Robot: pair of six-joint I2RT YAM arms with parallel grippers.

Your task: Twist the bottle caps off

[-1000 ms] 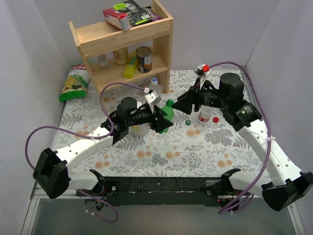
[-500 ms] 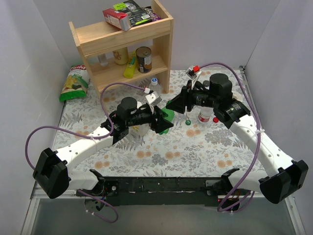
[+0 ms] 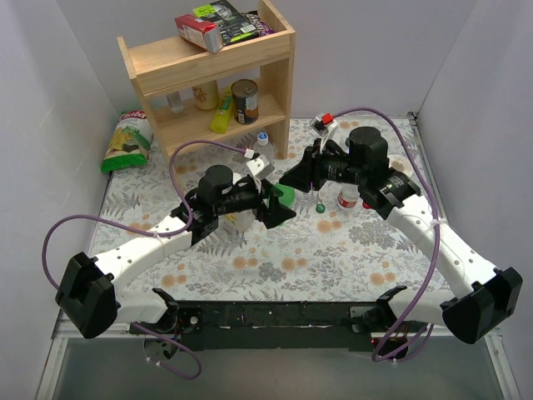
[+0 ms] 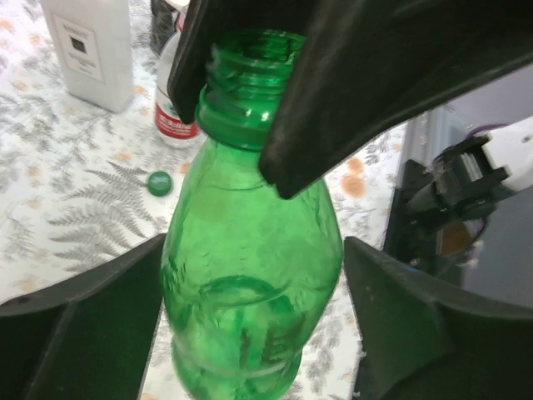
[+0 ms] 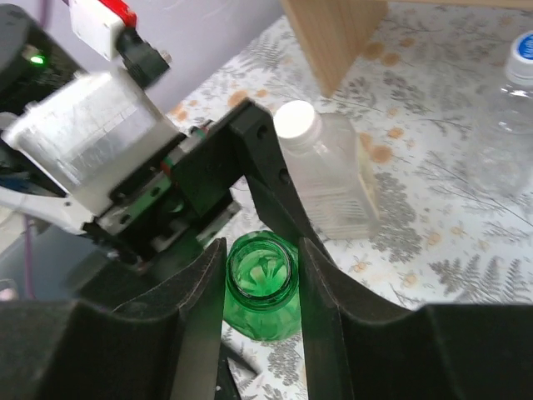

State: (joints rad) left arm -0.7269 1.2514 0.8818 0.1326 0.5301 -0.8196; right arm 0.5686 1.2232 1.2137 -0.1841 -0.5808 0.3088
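The small green bottle (image 3: 283, 196) is held capless above mid-table, and its green cap (image 3: 321, 208) lies on the cloth to its right, also visible in the left wrist view (image 4: 158, 181). My left gripper (image 4: 252, 250) is open around the bottle's body (image 4: 250, 275), with gaps at the sides. My right gripper (image 5: 262, 267) is shut on the open threaded neck (image 5: 261, 275). The red-labelled bottle (image 3: 347, 198) stands to the right. A slim clear bottle with a white cap (image 5: 297, 121) stands behind. The large clear bottle (image 3: 263, 148) keeps its blue cap (image 5: 525, 46).
A wooden shelf (image 3: 208, 62) with cans and boxes stands at the back left. A chip bag (image 3: 127, 143) leans by the left wall. White walls close in on both sides. Purple cables (image 3: 191, 150) loop over the arms.
My right gripper moved left over the green bottle and closed on its neck. My left gripper, which gripped the bottle's body, has opened.
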